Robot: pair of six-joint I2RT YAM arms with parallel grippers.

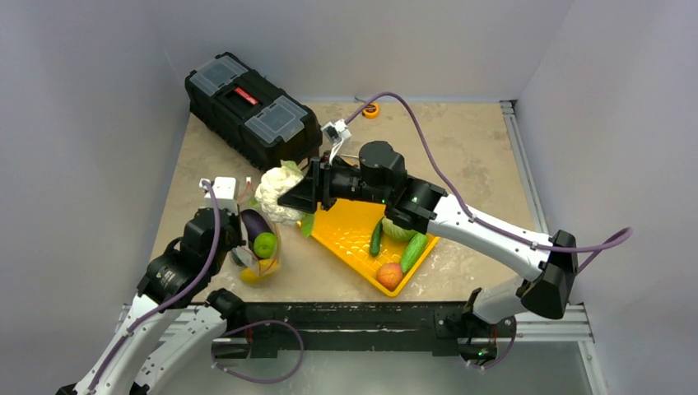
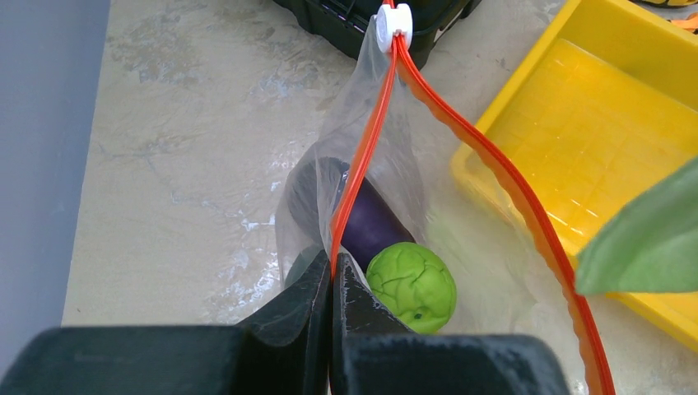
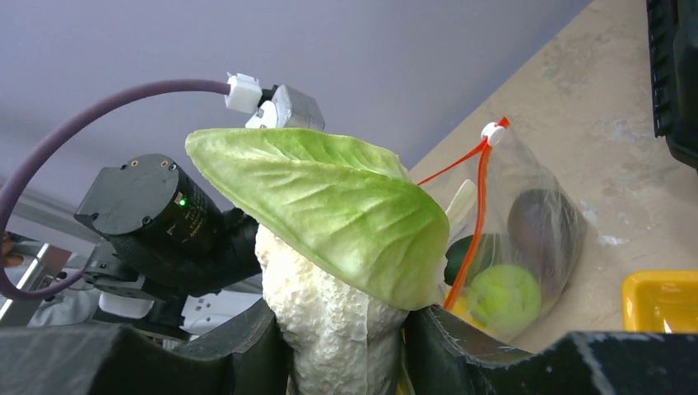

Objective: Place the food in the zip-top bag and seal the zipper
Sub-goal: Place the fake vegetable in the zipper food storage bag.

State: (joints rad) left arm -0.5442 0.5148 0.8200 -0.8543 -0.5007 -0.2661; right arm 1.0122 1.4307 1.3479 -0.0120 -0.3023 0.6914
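Beige-topped table (image 1: 477, 156), grey walls around; viewed from above and from both wrists.

Found the zip-top bag (image 1: 257, 251) at the near left of the table, mouth up and unsealed. Showed the zipper (image 2: 366, 148) parted into two red-orange lips, with its white slider (image 2: 393, 20) at the far end.

Counted four pieces of the food inside:
- one purple eggplant (image 2: 374, 226)
- one green round fruit (image 2: 411, 285)
- one yellow squash (image 1: 257, 273)
- one dark green piece

Saw the left gripper (image 2: 332, 284) pinched tight on one lip of the zipper, holding the mouth up.

Just right of the bag and a little farther back, found the right gripper (image 3: 342, 329) clamped around one white cauliflower (image 3: 317, 288). Held it raised off the table, green leaf (image 3: 329, 206) uppermost, near the mouth but not yet inside.

Farther right, counted four pieces lying in the one yellow tray (image 1: 350, 239):
- two green cucumbers (image 1: 376, 239)
- one cabbage (image 1: 397, 230)
- one orange peach (image 1: 389, 274)

Judged the task under half done: four of nine pieces bagged, one in the grip, four to fetch, and the zipper to be closed last.

Noted one black toolbox (image 1: 251, 107) at the far left, apart from the work.
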